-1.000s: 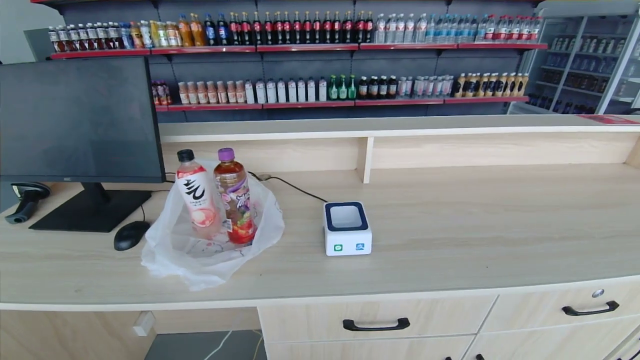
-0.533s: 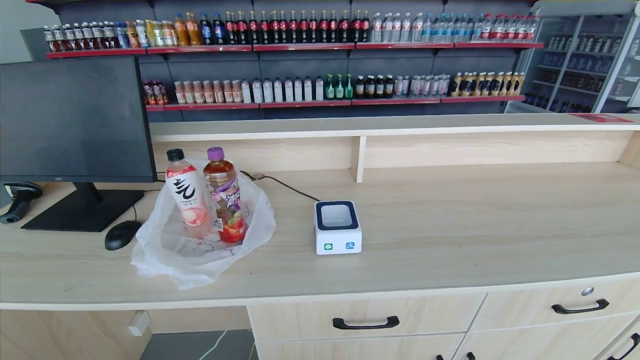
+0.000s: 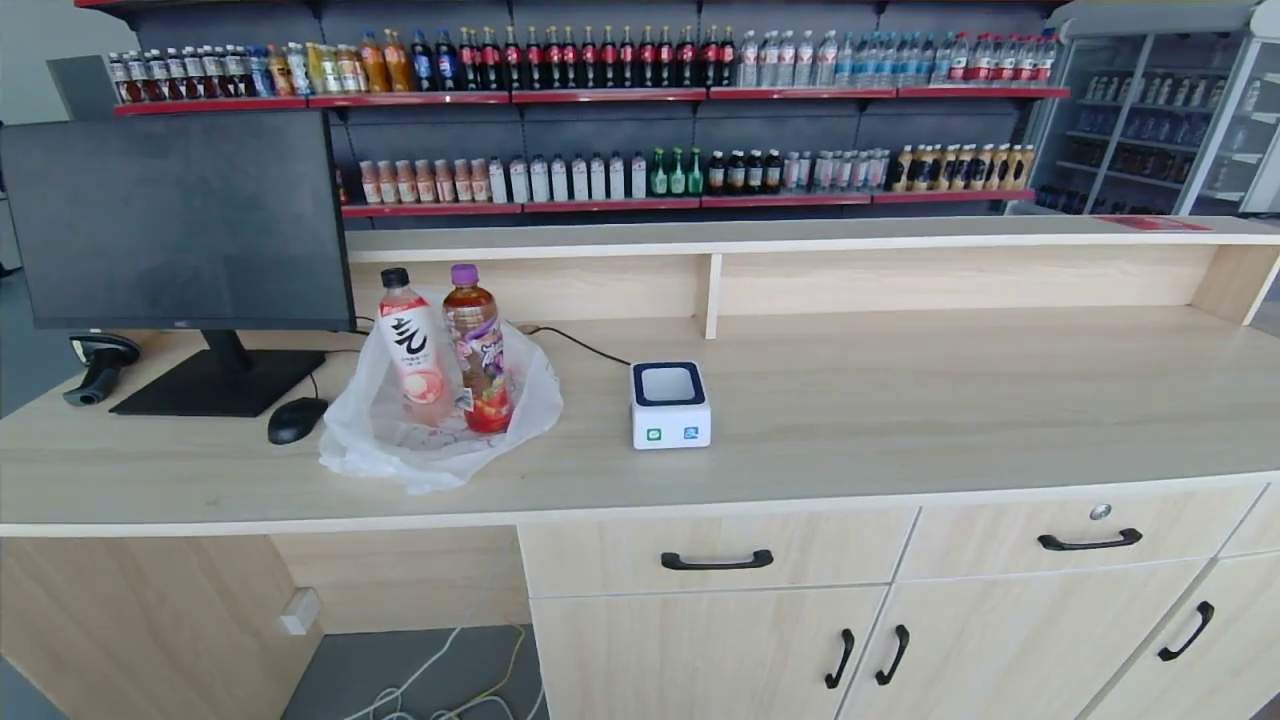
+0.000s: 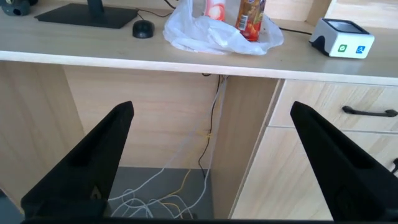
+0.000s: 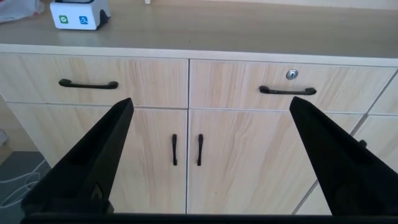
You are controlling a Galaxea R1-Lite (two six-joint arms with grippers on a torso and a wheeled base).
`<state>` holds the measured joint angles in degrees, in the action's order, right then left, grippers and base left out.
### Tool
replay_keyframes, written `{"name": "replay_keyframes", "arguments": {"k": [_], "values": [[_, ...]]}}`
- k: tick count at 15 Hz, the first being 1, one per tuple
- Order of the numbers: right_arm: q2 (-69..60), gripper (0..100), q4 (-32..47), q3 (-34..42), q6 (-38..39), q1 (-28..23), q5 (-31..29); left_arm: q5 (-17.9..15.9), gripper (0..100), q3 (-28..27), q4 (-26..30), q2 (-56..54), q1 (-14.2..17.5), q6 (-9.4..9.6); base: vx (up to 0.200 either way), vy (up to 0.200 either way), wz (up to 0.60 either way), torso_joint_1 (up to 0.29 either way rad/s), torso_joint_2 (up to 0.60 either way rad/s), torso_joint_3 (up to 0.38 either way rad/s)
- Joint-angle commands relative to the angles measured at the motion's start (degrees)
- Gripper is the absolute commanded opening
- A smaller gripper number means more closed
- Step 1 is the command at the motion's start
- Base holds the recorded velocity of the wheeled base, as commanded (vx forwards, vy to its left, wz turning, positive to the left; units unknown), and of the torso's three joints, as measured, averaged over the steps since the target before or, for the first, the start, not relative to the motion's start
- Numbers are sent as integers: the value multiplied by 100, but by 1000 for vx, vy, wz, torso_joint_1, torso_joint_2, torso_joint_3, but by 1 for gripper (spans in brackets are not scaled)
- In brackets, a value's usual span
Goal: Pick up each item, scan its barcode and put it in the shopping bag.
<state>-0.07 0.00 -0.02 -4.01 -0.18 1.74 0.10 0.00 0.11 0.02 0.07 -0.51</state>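
Two drink bottles stand upright inside a white plastic shopping bag (image 3: 440, 440) on the wooden counter: a pink one with a black cap (image 3: 412, 350) and a tea bottle with a purple cap (image 3: 480, 350). To their right sits the white box scanner (image 3: 669, 405). My left gripper (image 4: 211, 155) is held open a little above counter height in front of the open space under the counter, with the bag (image 4: 217, 37) and scanner (image 4: 343, 38) ahead of it. My right gripper (image 5: 208, 155) is open too, a little above counter height in front of the counter, with the scanner (image 5: 79, 14) on the counter.
A dark monitor (image 3: 180, 225) on a stand, a black mouse (image 3: 296, 420) and a handheld scanner (image 3: 95, 365) occupy the counter's left end. A cable (image 3: 580, 345) runs behind the bag. Drawers (image 3: 715, 560) and doors sit below. Shelves of bottles (image 3: 600, 60) stand behind.
The whole head view has shifted: the counter now sits higher and smaller, with more of the cabinets below showing, so the camera has moved back. The bottles, bag and scanner have not moved.
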Motion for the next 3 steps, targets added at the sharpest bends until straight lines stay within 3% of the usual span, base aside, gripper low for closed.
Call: {"name": "replay_keyframes", "arguments": {"k": [1,3], "values": [[7,100,0,2,-3,1,1,-1,100,0,-2,6,1,-2,0,0,0,0,0,0],[7,100,0,2,-3,1,1,-1,100,0,-2,6,1,7,0,0,0,0,0,0]]}}
